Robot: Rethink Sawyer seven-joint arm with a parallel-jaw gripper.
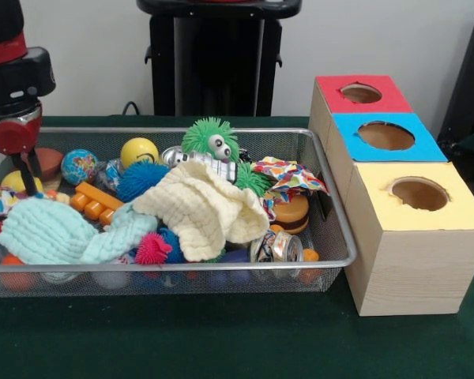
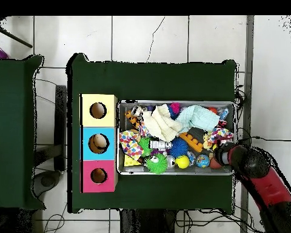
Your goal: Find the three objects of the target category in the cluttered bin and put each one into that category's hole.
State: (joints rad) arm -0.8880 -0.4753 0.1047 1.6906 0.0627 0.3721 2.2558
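A wire mesh bin [image 1: 337, 225] holds a heap of toys and cloths. In it I see a green fuzzy toy with eyes [image 1: 212, 139], a yellow ball [image 1: 139, 150], a globe-patterned ball [image 1: 79, 166], a blue spiky ball [image 1: 140, 180], a pink spiky ball [image 1: 152, 249], a crushed can [image 1: 276, 246] and a toy burger [image 1: 291, 212]. A cream cloth [image 1: 201, 209] and a mint cloth [image 1: 51, 233] cover part of the pile. My gripper [image 1: 25, 175] reaches down into the bin's left end, beside a brown ball [image 1: 49, 162]. In the overhead view the gripper [image 2: 223, 155] is at the bin's lower right corner.
Three wooden boxes stand beside the bin [image 2: 175, 102], with a red-topped hole [image 1: 362, 93], a blue-topped hole [image 1: 386, 136] and a yellow-topped hole [image 1: 419, 193]. Something pale shows inside the blue hole [image 2: 98, 143]. A patterned cloth [image 1: 288, 175] and orange blocks [image 1: 95, 201] lie in the clutter.
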